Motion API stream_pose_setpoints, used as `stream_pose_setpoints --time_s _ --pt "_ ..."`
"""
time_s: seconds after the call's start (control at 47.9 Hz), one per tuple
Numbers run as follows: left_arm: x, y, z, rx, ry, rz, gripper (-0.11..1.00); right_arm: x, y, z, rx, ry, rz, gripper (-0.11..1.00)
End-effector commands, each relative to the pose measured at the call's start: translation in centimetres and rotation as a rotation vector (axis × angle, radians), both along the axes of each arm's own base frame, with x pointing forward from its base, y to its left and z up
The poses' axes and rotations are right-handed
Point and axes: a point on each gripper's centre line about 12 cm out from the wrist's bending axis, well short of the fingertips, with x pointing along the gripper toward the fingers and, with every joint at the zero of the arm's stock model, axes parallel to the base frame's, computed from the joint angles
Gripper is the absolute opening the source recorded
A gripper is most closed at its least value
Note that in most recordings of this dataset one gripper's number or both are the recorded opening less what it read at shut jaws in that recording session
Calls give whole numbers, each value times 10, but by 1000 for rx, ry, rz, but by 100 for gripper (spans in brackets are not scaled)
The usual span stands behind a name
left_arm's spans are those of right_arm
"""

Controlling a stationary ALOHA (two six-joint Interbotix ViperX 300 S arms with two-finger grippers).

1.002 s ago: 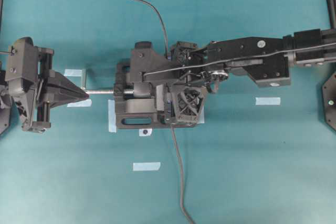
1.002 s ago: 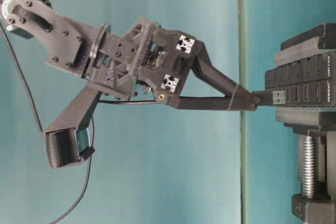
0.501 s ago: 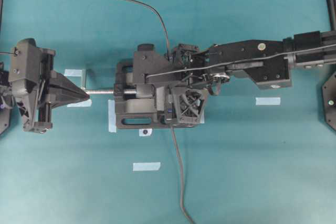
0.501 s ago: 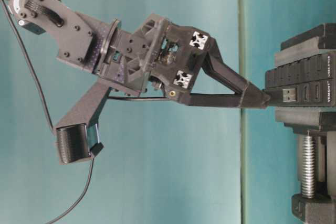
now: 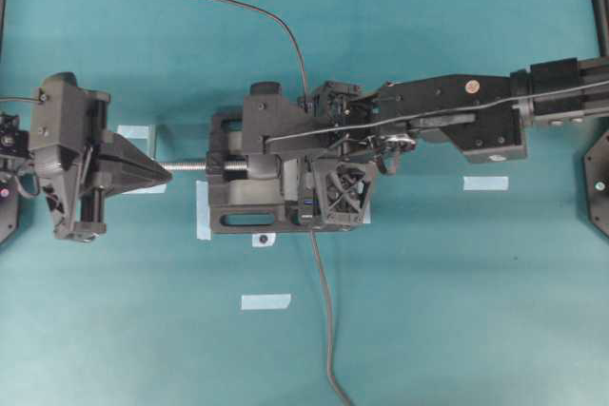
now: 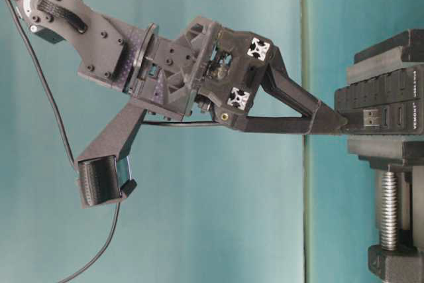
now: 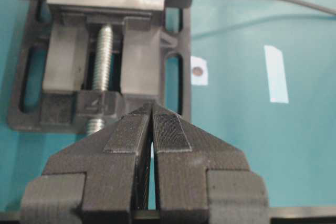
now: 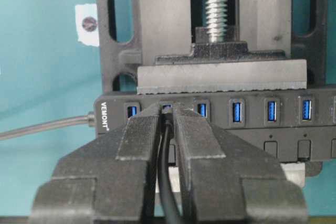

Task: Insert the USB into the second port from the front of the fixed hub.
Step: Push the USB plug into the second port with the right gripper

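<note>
My right gripper (image 8: 167, 107) is shut on the USB (image 8: 166, 118), a small dark plug whose thin cable (image 8: 167, 182) runs back between the fingers. The plug's tip meets the second blue port from the labelled end of the fixed hub (image 8: 252, 129), a black bar clamped in the vise. In the table-level view the plug's metal end (image 6: 370, 118) lies against the hub (image 6: 397, 94); I cannot tell how deep it sits. My left gripper (image 7: 152, 109) is shut and empty, hovering near the vise screw's end, also in the overhead view (image 5: 164, 170).
The black vise (image 5: 238, 218) with its silver screw (image 7: 103, 56) holds the hub mid-table. The hub's own cable (image 5: 324, 311) trails toward the near edge. The USB cable (image 5: 228, 2) arcs in from the far side. Pale tape strips (image 5: 265, 301) (image 5: 485, 183) mark the teal cloth.
My right gripper has lowered the plug until its tip reached the hub's port row. The left arm has edged slightly toward the vise.
</note>
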Motion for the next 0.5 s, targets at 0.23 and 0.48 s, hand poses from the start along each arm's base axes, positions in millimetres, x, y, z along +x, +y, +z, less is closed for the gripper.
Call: stream_pose_setpoints --time_s 0.23,0.48 --pt "8 0 8 5 -35 -3 0 0 2 5 8 -17 -9 10" --pt "8 0 9 5 -37 -3 0 0 1 3 7 -24 -11 10"
